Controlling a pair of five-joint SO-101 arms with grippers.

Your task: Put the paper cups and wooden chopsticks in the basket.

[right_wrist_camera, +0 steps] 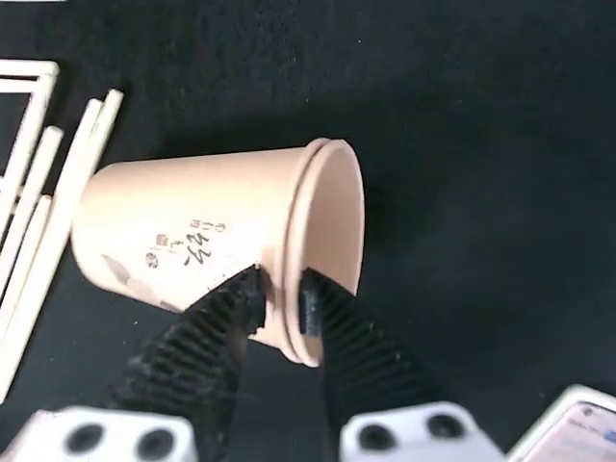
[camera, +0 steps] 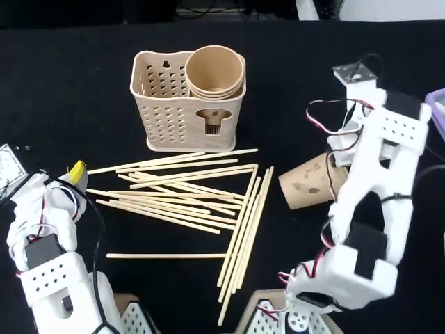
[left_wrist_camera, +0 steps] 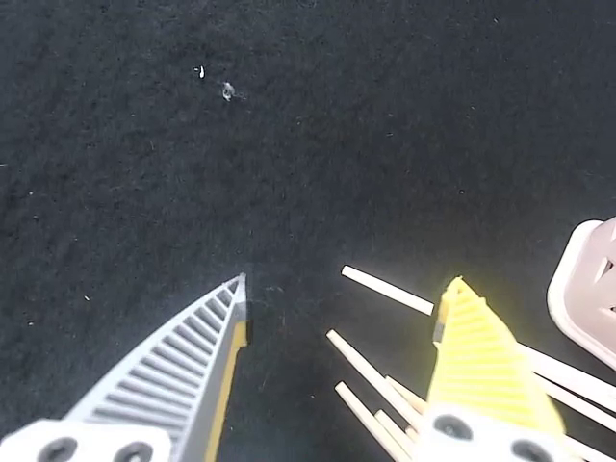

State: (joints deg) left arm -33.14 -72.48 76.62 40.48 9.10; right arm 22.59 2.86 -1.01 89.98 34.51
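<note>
A beige perforated basket (camera: 182, 115) stands at the back middle with stacked paper cups (camera: 214, 69) in its right half. Several wooden chopsticks (camera: 188, 198) lie scattered on the black table in front of it. Two nested paper cups lie on their side to their right. My right gripper (right_wrist_camera: 280, 284) is shut on the rim of these cups (right_wrist_camera: 202, 226), one black finger inside and one outside. My left gripper (left_wrist_camera: 346, 282) is open just above the table at the chopsticks' left ends (left_wrist_camera: 385, 289); its yellow finger (camera: 76, 170) is near the left edge.
A corner of the basket (left_wrist_camera: 589, 289) lies to the right of the left gripper. A purple object (camera: 437, 103) sits at the right edge and a white card (camera: 7, 167) at the left edge. The arm bases (camera: 292, 316) fill the front edge.
</note>
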